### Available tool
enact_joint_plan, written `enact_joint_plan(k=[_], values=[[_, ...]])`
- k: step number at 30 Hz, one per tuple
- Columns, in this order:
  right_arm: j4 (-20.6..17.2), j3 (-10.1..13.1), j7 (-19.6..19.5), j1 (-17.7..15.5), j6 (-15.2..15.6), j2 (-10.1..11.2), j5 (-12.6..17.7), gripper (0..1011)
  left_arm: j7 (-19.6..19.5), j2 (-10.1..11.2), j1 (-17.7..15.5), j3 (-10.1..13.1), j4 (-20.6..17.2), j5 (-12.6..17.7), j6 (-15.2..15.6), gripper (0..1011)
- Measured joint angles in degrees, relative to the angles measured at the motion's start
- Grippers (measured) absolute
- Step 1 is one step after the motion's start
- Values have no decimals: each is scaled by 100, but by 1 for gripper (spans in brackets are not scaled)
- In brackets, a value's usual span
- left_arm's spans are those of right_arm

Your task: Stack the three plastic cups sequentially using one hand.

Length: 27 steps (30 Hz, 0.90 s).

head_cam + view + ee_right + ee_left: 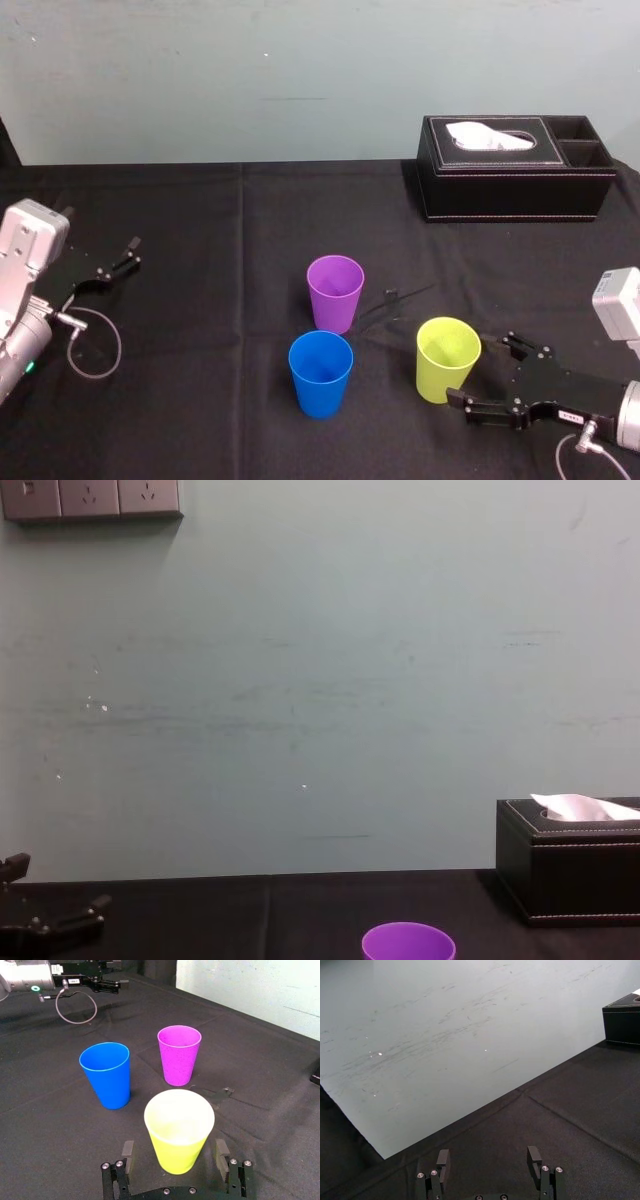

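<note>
Plastic cups, three, tapered, all upright and empty on a black-clothed surface (200, 210).

Head view.
- Right pincer (482, 370): low over the surface and lying nearly flat. It points toward the robot's left with its fingers spread wide, and a white boxy wrist part sits behind it.
- Yellow-green cup (447, 358): at the mouth of that spread, just off the fingertips.
- Blue cup (321, 372): past the yellow-green cup, well beyond the right pincer's tips.
- Purple cup (335, 292): near the blue cup on its wall side, likewise beyond the tips.
- Left pincer (131, 252): parked well apart from every cup, gripping nothing.
- Tissue box (515, 170): black, far off behind the right pincer, close to the wall (300, 80).

Left wrist view.
- Left pincer: fingers wide apart, with bare cloth between them.
- Wall ahead, with a corner of the tissue box beyond.

Right wrist view.
- Right pincer: one finger stands on either side of the yellow-green cup. A gap shows on each side and neither finger touches it.
- Yellow-green cup: rim pale, body brighter.
- Blue and purple cups: beyond it, apart from one another.
- Left pincer: far off behind them.

Chest view.
- Purple cup: rim alone, low.
- Left pincer: low, over the cloth.
- Tissue box: white tissue standing out of its top.
</note>
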Motion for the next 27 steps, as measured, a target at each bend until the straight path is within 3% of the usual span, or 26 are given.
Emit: enact_joint_plan(k=[27], values=[[216,-255,-107,354,47,-256,-130,1000,0,0,0,0,0,0,0,1010]])
